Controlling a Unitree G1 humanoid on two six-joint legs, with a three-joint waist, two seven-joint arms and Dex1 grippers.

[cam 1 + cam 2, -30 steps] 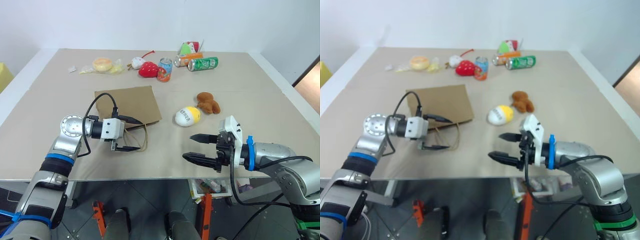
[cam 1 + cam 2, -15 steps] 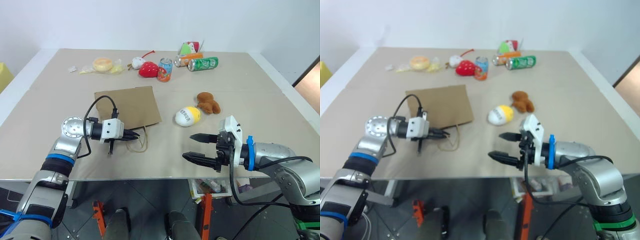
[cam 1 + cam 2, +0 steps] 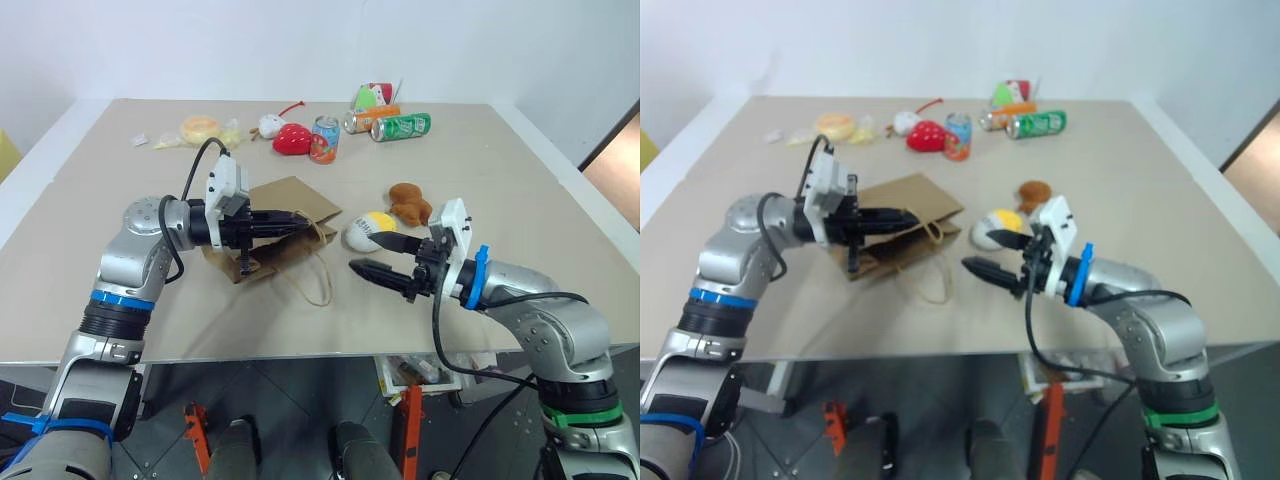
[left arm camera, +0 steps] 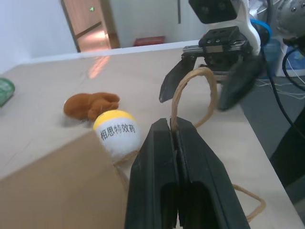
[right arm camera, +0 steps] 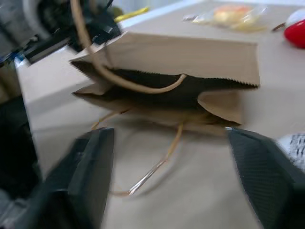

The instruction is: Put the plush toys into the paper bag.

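Paper bag (image 3: 283,222): a second earlier it lay flat on the table (image 3: 120,290); it now stood part-raised, its mouth gaping toward the right arm, the lower handle (image 3: 318,285) trailing loose on the table.

Left gripper (image 3: 300,219): a second earlier spread wide beside the handles; half a second ago it had shut; now clamped tight on the upper handle (image 4: 193,90), the cord loop rising from between the closed fingers (image 4: 157,181) in the left wrist view; the arm had lifted and drawn the bag's top edge up with it.

Right gripper (image 3: 378,256): jaws apart, somewhat narrower than a second earlier, gripping nothing; it had moved in toward the bag's mouth, the dark opening (image 5: 162,88) facing it in the right wrist view.

White and yellow toy (image 3: 366,230): on the table just behind the right gripper, between bag and brown toy; not moved.

Brown toy (image 3: 411,203): on the table beside the egg-shaped one, farther from the bag; not moved.

Standing of the task, as judged: the bag has been only partly opened and is held by one handle; neither toy is inside yet; the free right gripper seems best placed to take the nearer toy first.
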